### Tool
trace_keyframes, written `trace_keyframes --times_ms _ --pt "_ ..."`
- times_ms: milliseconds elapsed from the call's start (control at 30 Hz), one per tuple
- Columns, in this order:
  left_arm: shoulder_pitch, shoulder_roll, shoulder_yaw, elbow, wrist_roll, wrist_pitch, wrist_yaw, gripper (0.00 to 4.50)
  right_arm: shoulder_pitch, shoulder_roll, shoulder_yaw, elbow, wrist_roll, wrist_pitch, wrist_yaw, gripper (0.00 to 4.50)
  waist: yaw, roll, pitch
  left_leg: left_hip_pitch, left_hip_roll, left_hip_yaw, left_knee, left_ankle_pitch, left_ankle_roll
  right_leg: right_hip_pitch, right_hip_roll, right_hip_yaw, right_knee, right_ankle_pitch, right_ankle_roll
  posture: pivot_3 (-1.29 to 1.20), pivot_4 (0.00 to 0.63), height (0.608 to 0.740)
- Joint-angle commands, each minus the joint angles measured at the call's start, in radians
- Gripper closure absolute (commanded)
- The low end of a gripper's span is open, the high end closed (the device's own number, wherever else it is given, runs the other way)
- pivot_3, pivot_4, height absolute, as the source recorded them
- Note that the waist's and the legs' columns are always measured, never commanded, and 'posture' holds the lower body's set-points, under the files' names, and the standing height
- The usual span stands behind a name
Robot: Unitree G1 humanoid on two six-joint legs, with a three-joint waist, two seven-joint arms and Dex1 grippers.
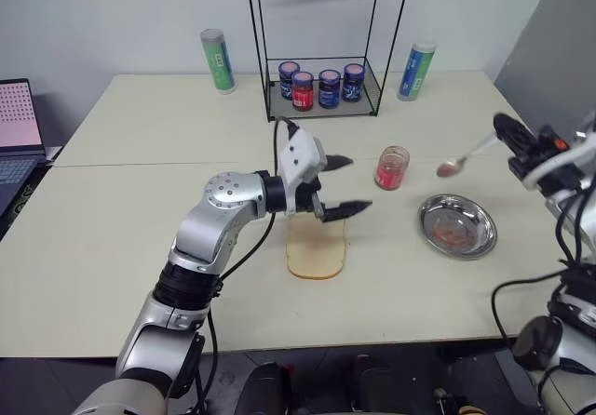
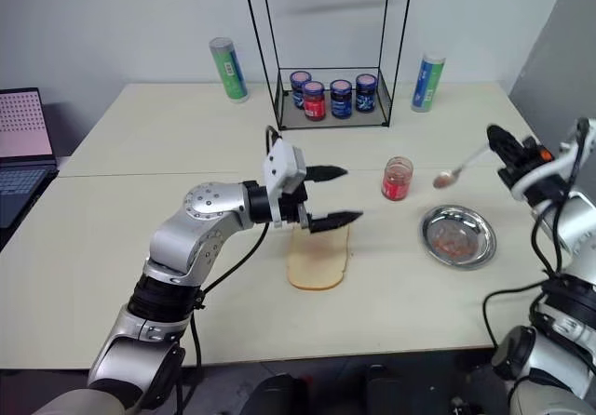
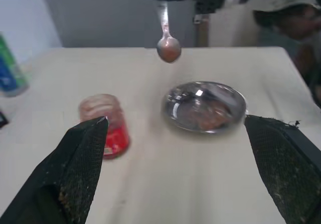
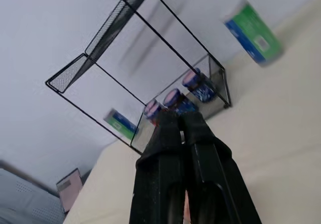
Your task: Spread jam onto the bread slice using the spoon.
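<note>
The bread slice (image 1: pixel 317 249) lies flat on the table, just below my left gripper (image 1: pixel 358 184). That gripper hovers open above the slice's far end, holding nothing. To its right stands the small clear jar of red jam (image 1: pixel 392 167). My right gripper (image 1: pixel 503 128) is raised at the far right, shut on the handle of the spoon (image 1: pixel 463 161). The spoon's bowl (image 3: pixel 168 48) carries a reddish smear and hangs in the air above the round steel dish (image 1: pixel 456 226), right of the jar. The left wrist view looks between its wide-apart fingers (image 3: pixel 75 169) at the jam jar (image 3: pixel 108 126) and the dish (image 3: pixel 205 106).
A black wire rack (image 1: pixel 321 85) with several dark-lidded jars stands at the back of the table. Green-and-blue cans stand on either side of it (image 1: pixel 218 60) (image 1: pixel 416 71). A laptop (image 1: pixel 14 136) sits at the far left. The steel dish holds reddish smears.
</note>
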Motion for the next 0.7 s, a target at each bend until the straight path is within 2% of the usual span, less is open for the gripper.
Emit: trace_keyframes --times_ms 33,167,300,700 --pt "0.001 -0.014 0.021 -0.026 0.001 -0.009 0.050 0.00 -0.089 0.009 0.119 0.000 -0.115 -0.123 0.021 4.47 0.005 0.000 0.000 -0.001 0.000 0.000 0.000 0.000 0.000 0.000 0.000 -0.001 0.000 0.000 0.000 0.00 0.150 0.740" --pt "0.037 -0.017 0.004 -0.074 0.004 0.002 0.076 0.00 -0.131 0.014 0.228 0.063 -0.238 -0.236 0.064 4.47 0.009 0.000 0.000 -0.006 0.000 0.000 0.000 0.000 0.000 -0.004 0.000 -0.002 -0.001 0.002 -0.004 0.00 0.150 0.740" --pt "0.062 -0.013 -0.005 -0.125 -0.001 0.025 0.094 0.00 -0.146 0.003 0.309 0.151 -0.361 -0.370 0.127 4.47 0.013 0.000 0.000 -0.017 -0.002 0.000 0.002 0.000 0.000 -0.013 -0.003 -0.003 -0.001 0.003 -0.003 0.00 0.150 0.740" --pt "0.088 0.010 -0.013 -0.181 -0.004 0.062 0.108 0.00 -0.106 0.022 0.447 0.270 -0.593 -0.638 0.228 4.47 0.006 0.000 0.000 -0.015 -0.001 0.000 0.001 0.000 0.000 -0.013 -0.003 -0.003 0.000 0.003 -0.003 0.00 0.150 0.740"
